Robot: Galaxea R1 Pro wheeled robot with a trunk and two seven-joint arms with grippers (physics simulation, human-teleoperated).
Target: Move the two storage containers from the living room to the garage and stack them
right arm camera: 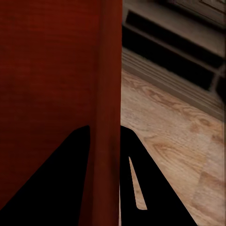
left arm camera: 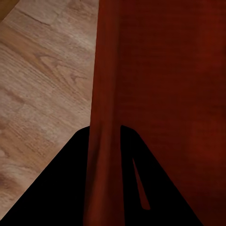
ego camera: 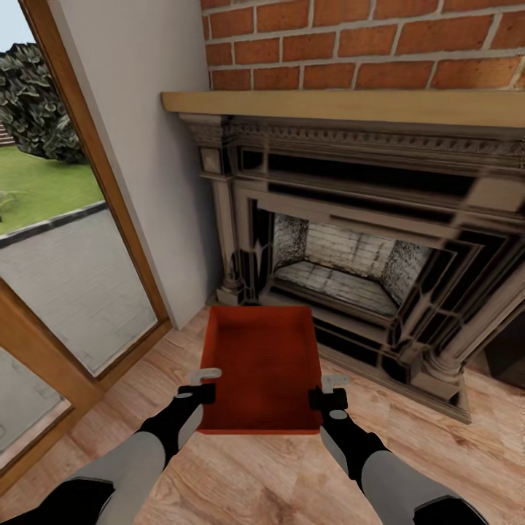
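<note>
Both pincers, left pincer (ego camera: 205, 384) and right pincer (ego camera: 327, 390), are clamped shut on opposite walls of the storage container (ego camera: 262, 364), so I'd keep it level and back away from the fireplace (ego camera: 343, 277) slowly.

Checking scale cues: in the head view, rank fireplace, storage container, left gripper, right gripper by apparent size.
1. Fireplace, largest by far.
2. Storage container, held by its side walls.
3. Left gripper and right gripper: look alike, so no ranking between them.

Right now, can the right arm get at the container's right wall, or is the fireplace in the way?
Probably yes: the right gripper already straddles the right wall of the storage container, fingers either side in the right wrist view. The fireplace stands beyond, clear of the arm.
</note>
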